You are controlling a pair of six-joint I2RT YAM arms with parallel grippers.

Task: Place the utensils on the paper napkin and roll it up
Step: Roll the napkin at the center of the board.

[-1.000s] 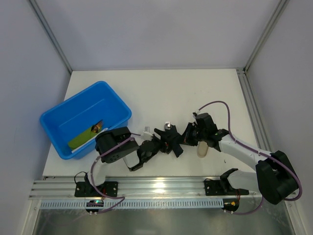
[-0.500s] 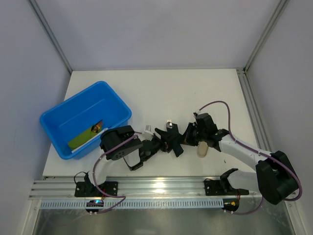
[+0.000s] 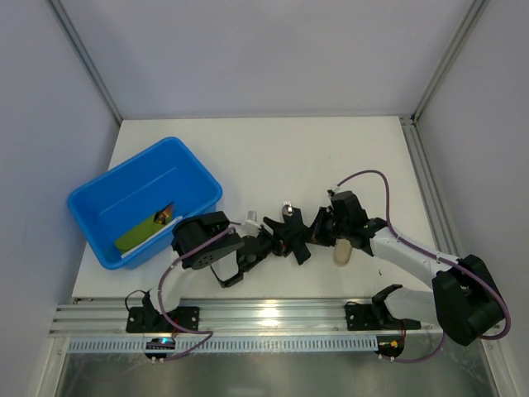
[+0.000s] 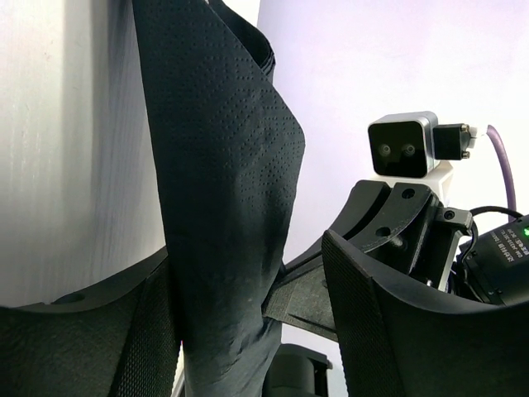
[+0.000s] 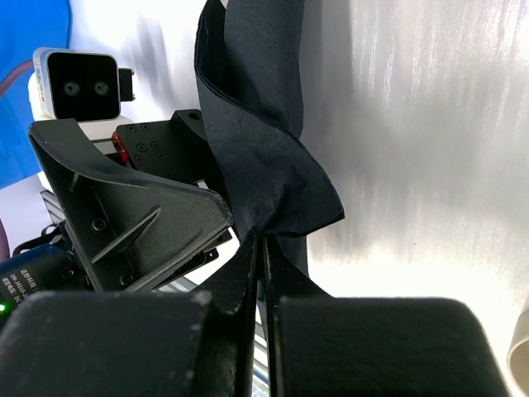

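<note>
The paper napkin [image 3: 283,237] is a crumpled black bundle held up between my two grippers near the table's front middle. My right gripper [image 5: 258,241] is shut on its lower fold, and the black paper [image 5: 256,124] fans out above the fingertips. My left gripper [image 4: 248,256] is open astride the napkin [image 4: 223,165]. The paper lies against the left finger [image 4: 124,331], with a gap to the right finger [image 4: 388,322]. The utensils do not show in either wrist view. From above, a small bright tip [image 3: 287,207] pokes out at the napkin's far end; I cannot tell what it is.
A blue tub [image 3: 99,194] stands at the left with a green and yellow item [image 3: 149,227] inside. A thick beige cylinder [image 3: 342,254] stands just right of my right gripper [image 3: 304,236], and its edge [image 5: 521,347] shows in the right wrist view. Cage posts rise at the back corners.
My left arm has shifted a little to the right, closer to the napkin, and its jaws have narrowed. The right gripper has kept its pinch in place.
</note>
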